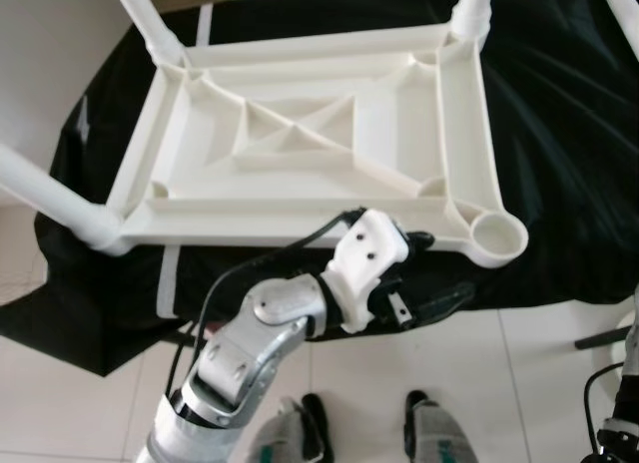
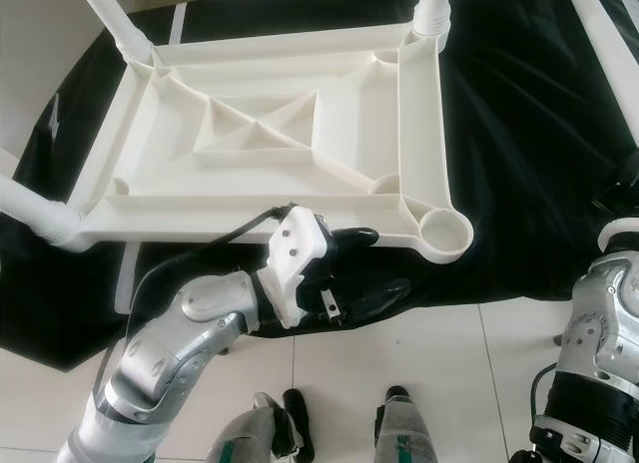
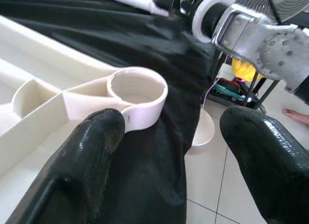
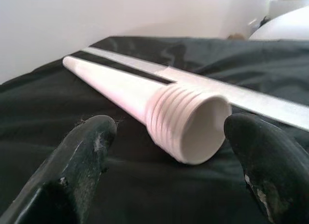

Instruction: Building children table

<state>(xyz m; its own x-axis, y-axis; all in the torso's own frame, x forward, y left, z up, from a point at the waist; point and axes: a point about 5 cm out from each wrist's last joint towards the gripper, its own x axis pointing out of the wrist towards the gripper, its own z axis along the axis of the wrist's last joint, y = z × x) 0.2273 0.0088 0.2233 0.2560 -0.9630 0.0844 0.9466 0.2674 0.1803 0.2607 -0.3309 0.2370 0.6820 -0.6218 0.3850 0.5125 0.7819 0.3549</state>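
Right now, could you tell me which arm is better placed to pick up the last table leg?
Right. The right gripper is open with the loose threaded leg lying between its fingers on the black cloth. The left gripper hovers by the empty corner socket.

A black cloth (image 1: 559,154) covers the work surface above a pale tiled floor (image 1: 479,383). On the cloth lies an upturned white plastic tabletop (image 1: 310,144), its empty corner socket (image 1: 497,237) just beyond the left gripper (image 1: 424,278). A loose threaded leg (image 4: 145,101) lies on the cloth between the right gripper's fingers (image 4: 82,156).
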